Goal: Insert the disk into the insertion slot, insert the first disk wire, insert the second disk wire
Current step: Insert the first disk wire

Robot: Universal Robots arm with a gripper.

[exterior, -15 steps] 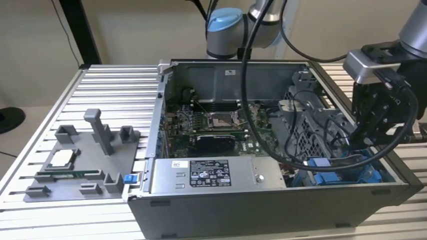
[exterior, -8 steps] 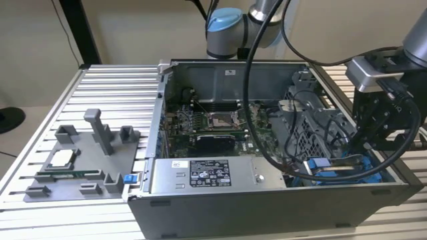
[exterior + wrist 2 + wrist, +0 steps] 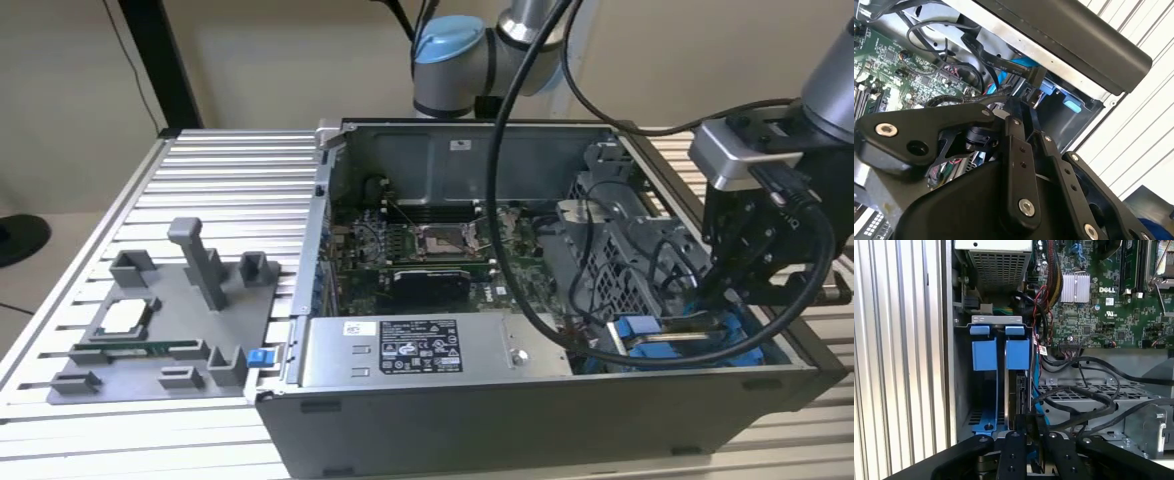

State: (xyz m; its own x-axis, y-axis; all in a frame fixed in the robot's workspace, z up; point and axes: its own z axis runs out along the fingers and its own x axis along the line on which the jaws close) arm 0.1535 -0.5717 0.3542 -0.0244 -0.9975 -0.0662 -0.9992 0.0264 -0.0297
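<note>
I find the flat silver disk (image 3: 1021, 390) in its bright blue plastic carrier standing edge-on inside the insertion slot (image 3: 965, 385), the blue-railed drive bay with grey metal walls. In the exterior view that bay sits at the lower right of the open grey computer case (image 3: 534, 420). The gripper (image 3: 1031, 426) hangs just above the bay, close to the disk's end. Its black fingers (image 3: 1014, 447) are pressed almost together, with a narrow gap between them. A thin blue wire (image 3: 1035, 390) runs alongside the disk to the fingertips, and I cannot tell whether it is pinched. Black cables (image 3: 1089, 390) loop over the perforated grey cage just beside the bay. Further out in the case are the green motherboard (image 3: 427, 250) at the middle of the exterior view and the grey labelled power-supply box (image 3: 414, 350) below it. The case stands on a ribbed aluminium tabletop (image 3: 227, 170), and a grey fixture plate (image 3: 160, 330) lies at the exterior view's left.
</note>
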